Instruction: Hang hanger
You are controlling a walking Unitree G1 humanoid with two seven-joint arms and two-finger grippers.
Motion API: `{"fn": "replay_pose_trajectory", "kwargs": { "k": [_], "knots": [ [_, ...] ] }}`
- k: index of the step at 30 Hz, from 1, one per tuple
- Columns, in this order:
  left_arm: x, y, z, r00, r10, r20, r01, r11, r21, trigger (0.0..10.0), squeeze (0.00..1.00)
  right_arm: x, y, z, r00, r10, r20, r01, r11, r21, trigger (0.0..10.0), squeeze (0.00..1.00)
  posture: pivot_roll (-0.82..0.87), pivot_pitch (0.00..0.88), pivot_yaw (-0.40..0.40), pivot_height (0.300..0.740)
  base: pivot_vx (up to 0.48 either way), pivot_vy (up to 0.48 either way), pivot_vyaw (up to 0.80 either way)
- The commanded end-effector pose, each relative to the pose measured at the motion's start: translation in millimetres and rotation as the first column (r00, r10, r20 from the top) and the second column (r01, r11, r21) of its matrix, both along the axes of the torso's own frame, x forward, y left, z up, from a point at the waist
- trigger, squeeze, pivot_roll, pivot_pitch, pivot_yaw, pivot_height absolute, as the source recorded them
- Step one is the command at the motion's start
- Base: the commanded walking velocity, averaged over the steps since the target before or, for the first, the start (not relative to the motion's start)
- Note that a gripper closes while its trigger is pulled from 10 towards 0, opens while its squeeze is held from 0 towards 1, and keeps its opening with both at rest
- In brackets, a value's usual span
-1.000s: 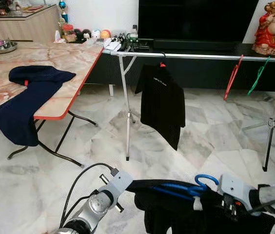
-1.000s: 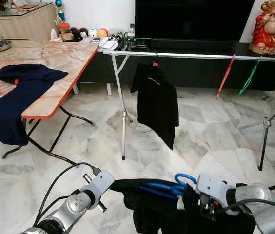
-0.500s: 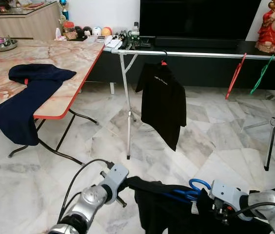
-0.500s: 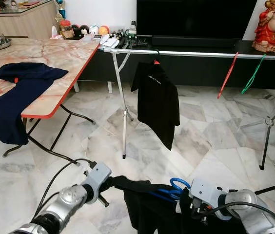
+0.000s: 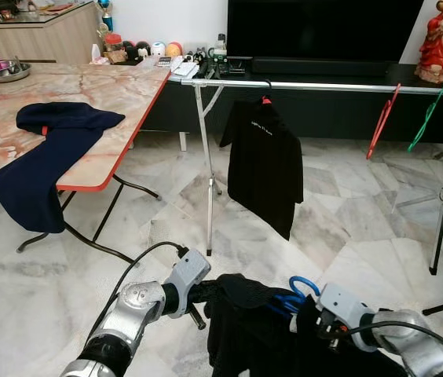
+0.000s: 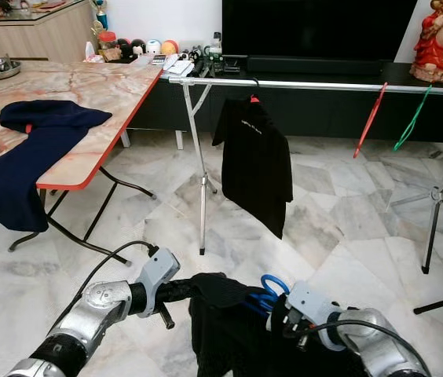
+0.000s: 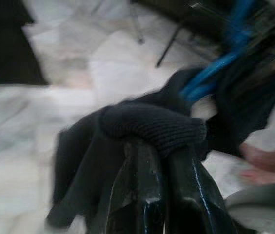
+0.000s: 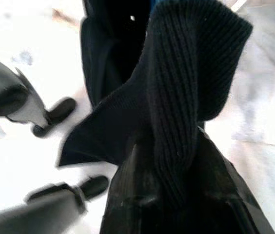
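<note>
Left gripper (image 7: pixel 149 161) and right gripper (image 8: pixel 169 161) are both clamped on the black garment (image 5: pixel 261 330) with its blue hanger (image 5: pixel 300 290).

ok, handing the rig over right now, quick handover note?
Left gripper: fingers shut on the black garment, by its ribbed edge.
Right gripper: fingers shut on the same black garment.
The garment is on a blue hanger, held low between both arms in front of the robot.
Clothes rail stands ahead across the marble floor, carrying one black shirt plus a red hanger and a green hanger.
Done: garment on hanger, picked up.
Left: approach the rail, hook the hanger, release.
</note>
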State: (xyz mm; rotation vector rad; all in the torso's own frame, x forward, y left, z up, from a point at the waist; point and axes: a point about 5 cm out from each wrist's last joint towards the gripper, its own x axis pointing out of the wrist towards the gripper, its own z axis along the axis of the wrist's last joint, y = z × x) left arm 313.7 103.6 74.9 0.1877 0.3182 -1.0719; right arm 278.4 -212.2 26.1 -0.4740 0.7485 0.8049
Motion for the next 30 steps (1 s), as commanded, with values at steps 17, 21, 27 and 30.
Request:
{"fn": "replay_pose_trajectory", "kwargs": {
  "k": [17,21,27,30],
  "knots": [
    [-49.6,-8.9,25.6,0.923,-0.371,-0.101,0.368,0.929,-0.041,0.0,1.00,37.4,14.7,20.0,0.928,-0.336,0.162,0.286,0.920,0.268,0.0,0.00,0.02,0.020,0.031,0.740,0.000,0.000,0.00],
    [-53.8,-12.4,27.9,0.915,-0.390,-0.103,0.387,0.921,-0.050,0.0,1.00,39.6,19.3,19.5,0.923,-0.348,0.165,0.295,0.914,0.277,0.0,0.00,0.02,0.015,0.033,0.740,0.000,0.000,0.00],
    [-53.9,-13.9,27.5,0.923,-0.374,-0.091,0.376,0.927,0.003,3.5,1.00,42.3,27.5,19.0,0.918,-0.354,0.176,0.293,0.908,0.300,0.0,0.00,0.03,0.006,0.033,0.740,0.000,0.000,0.00],
    [-51.2,-9.3,23.5,0.937,-0.338,-0.085,0.343,0.937,0.065,10.0,0.00,44.2,29.8,21.9,0.918,-0.342,0.198,0.269,0.907,0.323,0.0,0.00,0.03,0.002,0.033,0.740,0.000,0.000,0.00]
  ]
}}
